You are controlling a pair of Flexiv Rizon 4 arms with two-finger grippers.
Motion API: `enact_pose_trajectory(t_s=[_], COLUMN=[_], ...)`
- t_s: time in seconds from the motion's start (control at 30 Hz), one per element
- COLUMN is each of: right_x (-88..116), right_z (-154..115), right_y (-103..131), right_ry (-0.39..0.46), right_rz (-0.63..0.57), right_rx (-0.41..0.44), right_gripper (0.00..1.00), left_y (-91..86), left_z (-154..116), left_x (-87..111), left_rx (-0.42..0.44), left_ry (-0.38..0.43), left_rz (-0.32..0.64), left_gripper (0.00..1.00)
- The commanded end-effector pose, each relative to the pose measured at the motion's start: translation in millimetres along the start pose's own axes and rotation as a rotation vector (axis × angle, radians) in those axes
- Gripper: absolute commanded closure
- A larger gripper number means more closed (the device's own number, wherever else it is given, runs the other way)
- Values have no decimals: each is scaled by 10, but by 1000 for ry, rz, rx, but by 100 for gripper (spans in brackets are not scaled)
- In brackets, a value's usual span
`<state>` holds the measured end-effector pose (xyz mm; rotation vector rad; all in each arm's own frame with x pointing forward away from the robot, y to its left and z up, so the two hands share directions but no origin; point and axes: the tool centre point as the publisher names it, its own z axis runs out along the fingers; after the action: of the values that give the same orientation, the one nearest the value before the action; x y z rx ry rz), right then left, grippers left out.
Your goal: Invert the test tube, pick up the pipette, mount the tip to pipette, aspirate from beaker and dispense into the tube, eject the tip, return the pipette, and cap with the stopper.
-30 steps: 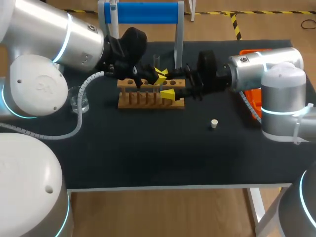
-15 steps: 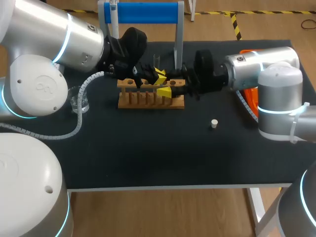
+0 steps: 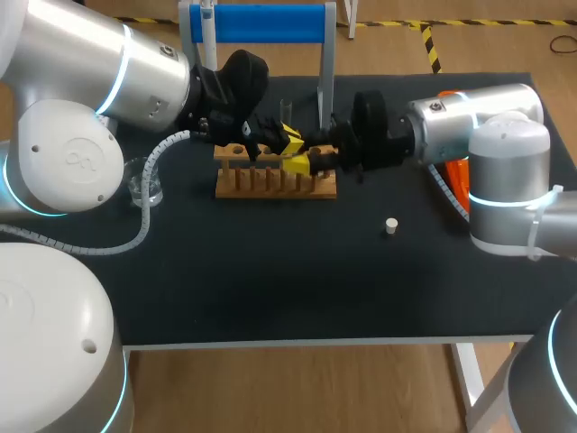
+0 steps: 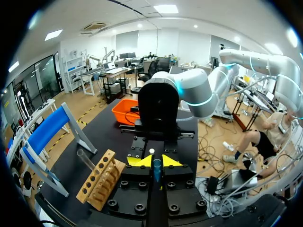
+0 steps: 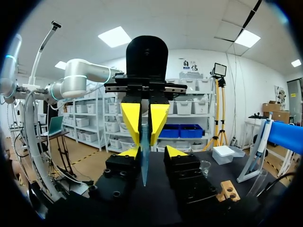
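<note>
**A:** Head view first: where are the two hands found?

**B:** Both are seen over the wooden rack point(image 3: 261, 185), towards the back of the dark worktop point(image 3: 270, 280). The left hand point(image 3: 289, 139) is seen entering from the left and the right hand point(image 3: 300, 164) from the right, with their yellow tips nearly meeting.

**A:** And the pipette tip?

**B:** In the right wrist view, the pipette tip point(image 5: 144, 165), slim and bluish, is pinched between the left hand's yellow fingers point(image 5: 130, 120). Its free end is placed between the right hand's fingers. Those are spread, and a dark gap is seen beside the pipette tip on one side.

**A:** Is that borne out by the left wrist view?

**B:** There the pipette tip is seen as a thin streak between the left hand's tips, faced head-on by the right hand.

**A:** What else is laid out?

**B:** A clear test tube point(image 3: 286, 110) is seen upright at the rack's back edge. Whether it is seated in a hole cannot be told. A small pale stopper point(image 3: 390, 225) is seen alone on the worktop, right of the rack and well apart from it. A glass beaker point(image 3: 144, 183) is set near the left edge.
</note>
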<state>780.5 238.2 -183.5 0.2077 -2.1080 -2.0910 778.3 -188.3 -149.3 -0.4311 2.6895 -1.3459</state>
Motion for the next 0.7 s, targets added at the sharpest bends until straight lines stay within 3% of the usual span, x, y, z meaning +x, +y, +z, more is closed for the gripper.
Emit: enact_pose_trajectory(t_s=[0.03, 0.23, 0.27, 0.33, 0.7], right_x=[0, 9, 11, 16, 144], right_z=[-8, -7, -8, -17, -260], right_y=[3, 2, 1, -2, -61], right_ry=[7, 12, 12, 12, 5], right_rz=[0, 0, 1, 1, -4], right_rx=[3, 7, 7, 7, -3], right_gripper=[100, 100, 100, 100, 100], left_y=[-15, -15, -15, -15, -15], left_z=[-1, -1, -1, -1, -1], left_x=[0, 0, 0, 0, 0], left_rx=[-7, -7, -7, -7, -7], left_ry=[0, 0, 0, 0, 0], left_rz=[-2, -2, -2, -2, -2], left_gripper=[100, 100, 89, 0, 0])
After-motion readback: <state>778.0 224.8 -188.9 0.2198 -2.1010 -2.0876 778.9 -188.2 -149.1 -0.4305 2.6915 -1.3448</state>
